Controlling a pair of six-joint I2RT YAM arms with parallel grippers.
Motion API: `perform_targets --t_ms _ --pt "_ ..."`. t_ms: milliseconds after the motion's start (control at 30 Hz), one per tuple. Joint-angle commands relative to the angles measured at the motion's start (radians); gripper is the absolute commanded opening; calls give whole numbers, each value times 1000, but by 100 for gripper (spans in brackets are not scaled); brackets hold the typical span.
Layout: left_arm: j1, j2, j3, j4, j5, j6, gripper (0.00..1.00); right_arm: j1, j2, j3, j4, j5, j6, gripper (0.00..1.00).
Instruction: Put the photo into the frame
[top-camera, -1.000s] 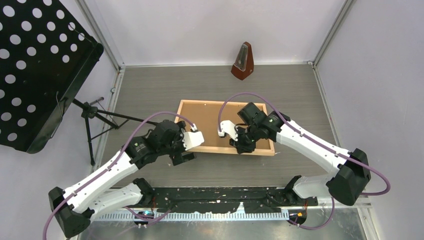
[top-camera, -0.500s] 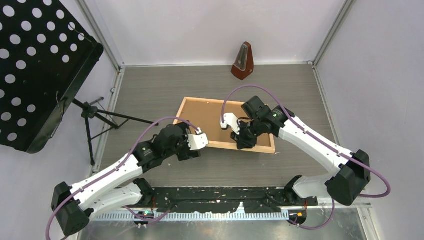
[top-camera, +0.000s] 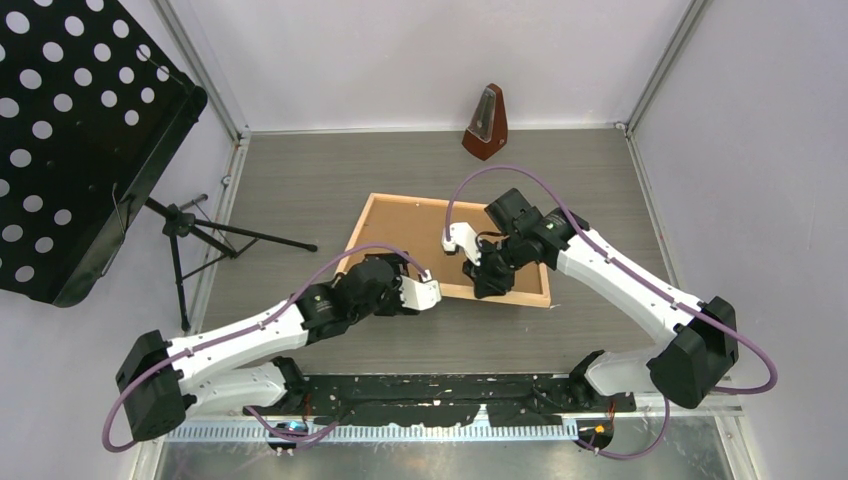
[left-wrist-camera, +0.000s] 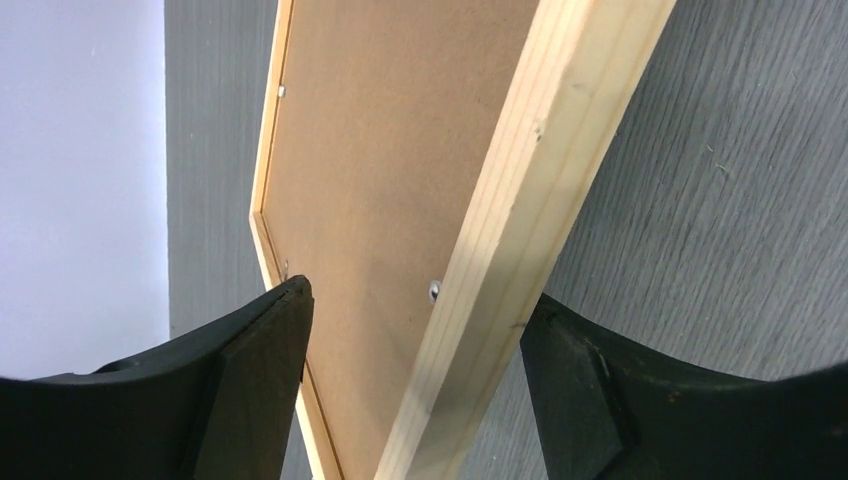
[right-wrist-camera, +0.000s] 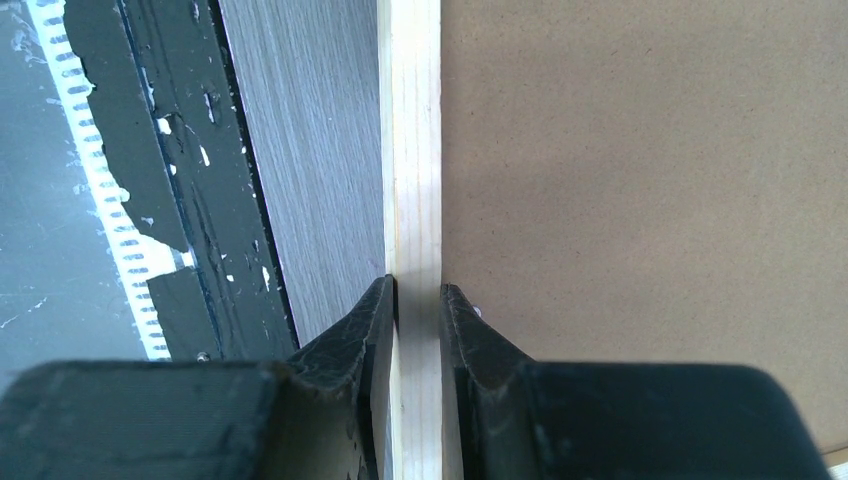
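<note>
Over the grey counter (top-camera: 300, 180) the frame (top-camera: 420, 203) is held face down at a tilt, its near side raised, brown backing board (top-camera: 405, 235) uppermost, so its back can be worked. The right fingers (right-wrist-camera: 350, 340) are clenched on the frame's near rail, likely steadying it; the left fingers (left-wrist-camera: 250, 350) stand released astride the same rail towards the frame's left end, seemingly ready to grip. The photo is unseen; whether under the board, I cannot tell
</note>
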Motion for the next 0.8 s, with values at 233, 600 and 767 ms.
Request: perform_targets --t_ms 233,600,767 --pt "-40 36 -11 116 -72 21 58 -19 -19 62 30 -37 20 6" --pt "-58 51 -6 142 -112 33 11 -21 -24 58 29 -32 21 6" --pt "-60 63 4 141 -126 33 0 -22 -22 63 29 -19 24 6"
